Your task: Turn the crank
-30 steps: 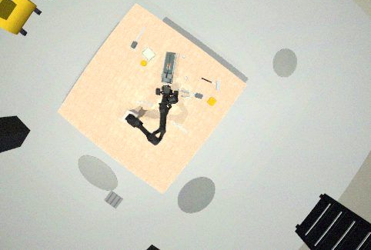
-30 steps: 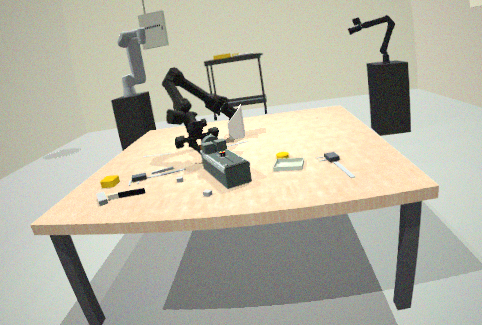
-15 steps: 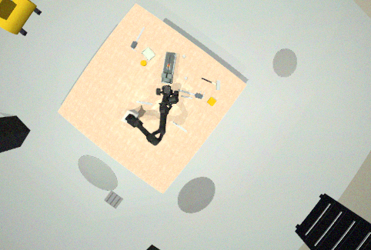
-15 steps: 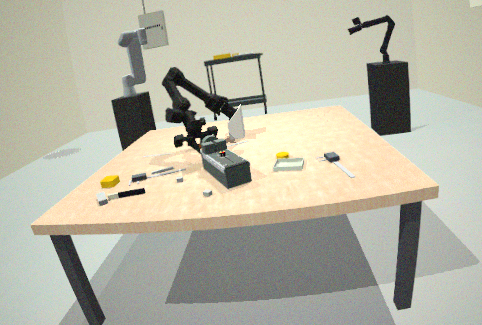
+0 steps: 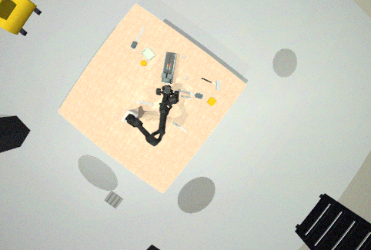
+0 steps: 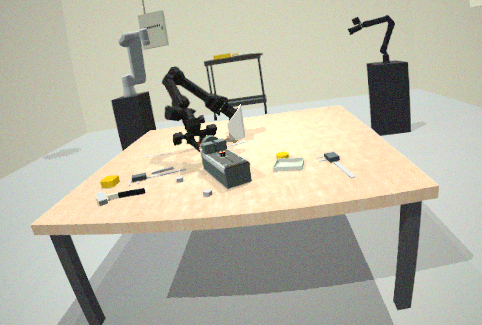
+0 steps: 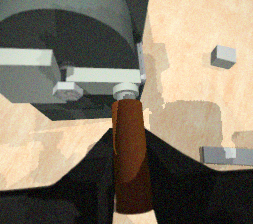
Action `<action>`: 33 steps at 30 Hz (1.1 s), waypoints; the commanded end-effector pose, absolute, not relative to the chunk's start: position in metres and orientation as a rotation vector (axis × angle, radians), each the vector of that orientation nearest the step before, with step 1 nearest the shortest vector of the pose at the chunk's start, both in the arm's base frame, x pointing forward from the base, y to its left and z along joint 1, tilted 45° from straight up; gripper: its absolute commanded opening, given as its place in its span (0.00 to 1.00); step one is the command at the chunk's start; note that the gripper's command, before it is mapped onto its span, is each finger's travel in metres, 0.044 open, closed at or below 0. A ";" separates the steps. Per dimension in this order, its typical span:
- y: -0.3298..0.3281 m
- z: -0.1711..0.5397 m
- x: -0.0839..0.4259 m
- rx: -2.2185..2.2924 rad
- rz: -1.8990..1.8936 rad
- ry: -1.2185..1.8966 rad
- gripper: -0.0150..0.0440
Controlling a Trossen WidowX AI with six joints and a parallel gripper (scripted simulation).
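A: Where's the machine?
B: On the tabletop [image 5: 111, 107] [image 6: 310, 199], just past the claw [image 5: 167, 91] [image 6: 197, 148] [image 7: 131, 165]. From above, the machine [image 5: 169, 62] [image 6: 226, 169] [image 7: 62, 25] sits at 12 o'clock from the claw, long side running away from it.
A: Claw state?
B: Clenched on the handle [image 7: 130, 155], one finger each side. Handle runs from 12 to 6 o'clock in the wrist view, bare at the top end.
A: Why that grip?
B: Likely so the handle can be carried round its circle without slipping out. The arm comes in at the crank end, probably to keep its links off the slide.
A: Why's the machine set that way?
B: My guess: crank faces the arm, pointer side stays open to view from above.
A: Looks?
B: Dark grey-green box, long and low, raised housing at the crank end. Handle is reddish brown, round, on a pale collar. Pale crank arm [image 7: 104, 75] at 11 o'clock from the handle. Small red pointer [image 5: 168, 65] [image 6: 222, 154] on top.
A: Level with the brass marks?
B: Can't tell, too small. I'd turn in small steps and check before letting go; overshoot is the risk.
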State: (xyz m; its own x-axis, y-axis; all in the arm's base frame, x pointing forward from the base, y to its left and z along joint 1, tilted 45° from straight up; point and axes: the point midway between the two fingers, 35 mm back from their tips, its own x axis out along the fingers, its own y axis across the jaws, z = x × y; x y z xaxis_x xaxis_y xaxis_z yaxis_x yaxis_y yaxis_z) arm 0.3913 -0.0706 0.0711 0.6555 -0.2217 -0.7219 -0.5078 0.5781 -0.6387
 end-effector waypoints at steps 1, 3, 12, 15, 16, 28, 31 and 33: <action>-0.064 0.079 0.391 -0.969 0.194 0.858 0.25; -0.063 0.079 0.390 -0.969 0.194 0.858 0.25; -0.055 0.083 0.388 -0.968 0.195 0.858 0.25; -0.052 0.083 0.387 -0.968 0.195 0.858 0.25; -0.051 0.084 0.386 -0.968 0.195 0.858 0.25; -0.039 0.083 0.381 -0.968 0.195 0.858 0.25; -0.037 0.082 0.379 -0.967 0.195 0.859 0.25; -0.035 0.081 0.378 -0.967 0.195 0.859 0.25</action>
